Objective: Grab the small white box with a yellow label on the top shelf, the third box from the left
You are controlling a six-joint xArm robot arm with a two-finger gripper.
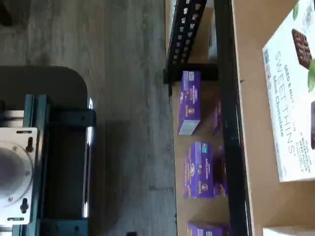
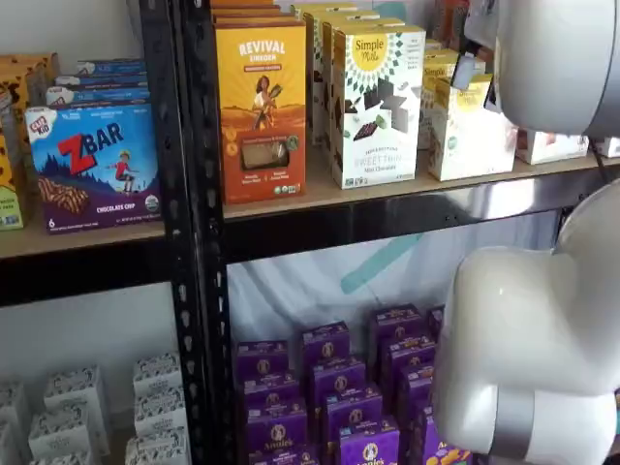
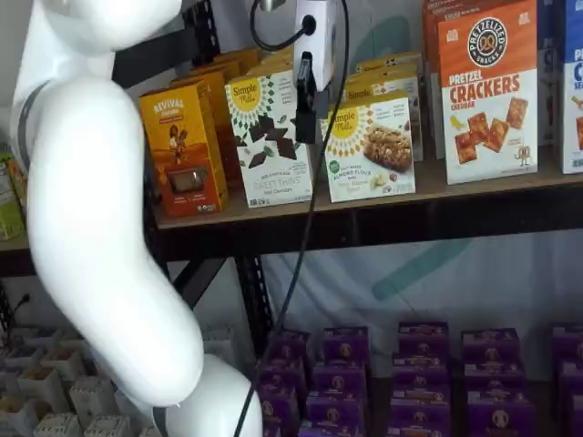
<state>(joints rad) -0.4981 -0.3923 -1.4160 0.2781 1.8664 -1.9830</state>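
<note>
A: What's closest to us?

B: The arm [image 3: 96, 228], smooth glossy white and rounded, bulky in both shelf views. Its gripper [image 3: 305, 100] hangs from above with a white body, black fingers and a thin black cable [image 3: 305, 228] trailing down beside it.

A: Are the fingers apart?

B: They show side-on as one dark bar, so the pictures alone don't tell me. By every sign, the jaws stand at their widest, and nothing sits between them.

A: And behind it?

B: The top shelf [image 3: 364, 223]: a tan wooden board fronted by a glossy black metal beam, with black perforated uprights [image 2: 189, 242]. Cardboard cartons stand on it. There is an orange box [image 3: 182, 150] at the left, then a taller white box [image 3: 271, 137] printed with a green and yellow sunburst and chocolate squares.

A: Where's the small white box?

B: The small white box [image 3: 369, 146] stands upright just right of the tall one. It is short and cream-coloured, with a yellow top band, a round yellow logo and a cookie picture. The gripper hangs in front of the seam between those two, at the small box's upper left corner. I can't tell whether it touches.

A: Farther right?

B: An orange crackers box [image 3: 487, 91]. Below, rows of purple boxes [image 3: 410, 382] fill the lower shelf.
</note>
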